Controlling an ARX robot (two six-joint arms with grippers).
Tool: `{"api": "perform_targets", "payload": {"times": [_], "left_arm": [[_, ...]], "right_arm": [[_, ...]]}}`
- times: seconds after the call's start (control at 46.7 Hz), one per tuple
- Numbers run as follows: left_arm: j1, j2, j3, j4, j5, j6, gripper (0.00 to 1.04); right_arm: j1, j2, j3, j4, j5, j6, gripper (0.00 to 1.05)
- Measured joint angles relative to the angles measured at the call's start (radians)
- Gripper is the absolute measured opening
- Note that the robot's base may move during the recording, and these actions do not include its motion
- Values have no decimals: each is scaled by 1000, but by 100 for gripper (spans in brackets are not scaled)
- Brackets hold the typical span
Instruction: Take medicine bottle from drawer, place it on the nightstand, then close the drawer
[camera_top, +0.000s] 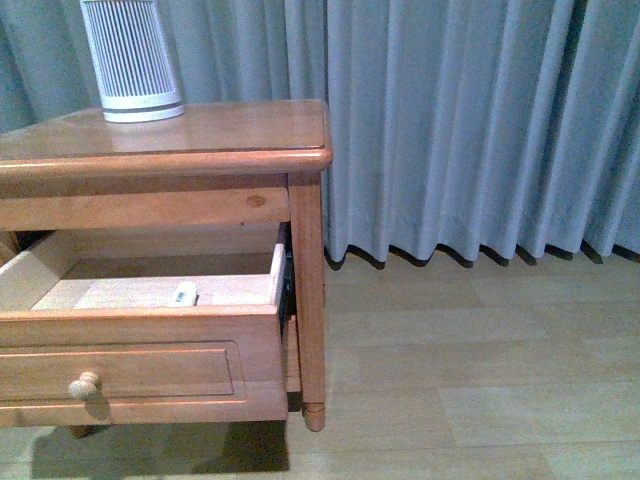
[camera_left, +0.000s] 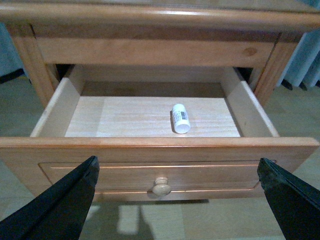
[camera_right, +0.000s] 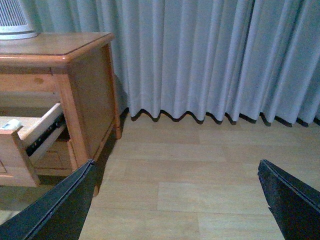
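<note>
soft even indoor light, cool bluish cast. pale sheen on nightstand (camera_top: 250, 130) top. dark shadow on floor (camera_top: 480, 400) beneath drawer (camera_top: 150, 370); drawer's back recess shaded. black shadow gaps under curtain (camera_top: 480, 120) hem. all views slightly soft, grainy, fine detail smeared.

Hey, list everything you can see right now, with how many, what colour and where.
nightstand: one, orange-brown, front view's left
drawer: one, orange-brown, pale inside, pulled open
knob: one, pale wood, drawer front
medicine bottle: one, white, lying inside drawer
ribbed canister: one, white, atop nightstand
curtain: one, grey-blue, behind nightstand
floor: one, pale planks, below
left gripper: one, black, open, facing drawer
right gripper: one, black, open, above floor
</note>
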Motion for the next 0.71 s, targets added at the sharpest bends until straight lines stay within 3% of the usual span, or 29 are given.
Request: {"api": "perform_targets", "payload": {"times": [0.128,0.257,0.321,0.385,0.535,0.706], "left_arm": [[-21,-360,-50,-271,-31,-28,98],[-24,-398,-52,-278,-41,-35,98],[-35,-396,-80,-192,-111,-21,90],[-39,-420,-122,-124,-154,-11,74],[-40,-521,-182,-165,-158,-4,39],[-40,-608,-214,-220,-159,-1,10]], "right_arm": [[0,0,0,0,0,0,98],[0,0,0,0,0,0,98],[0,0,0,0,0,0,98],[0,0,0,0,0,0,98],[0,0,0,0,0,0,98],[0,0,0,0,0,0,98]]}}
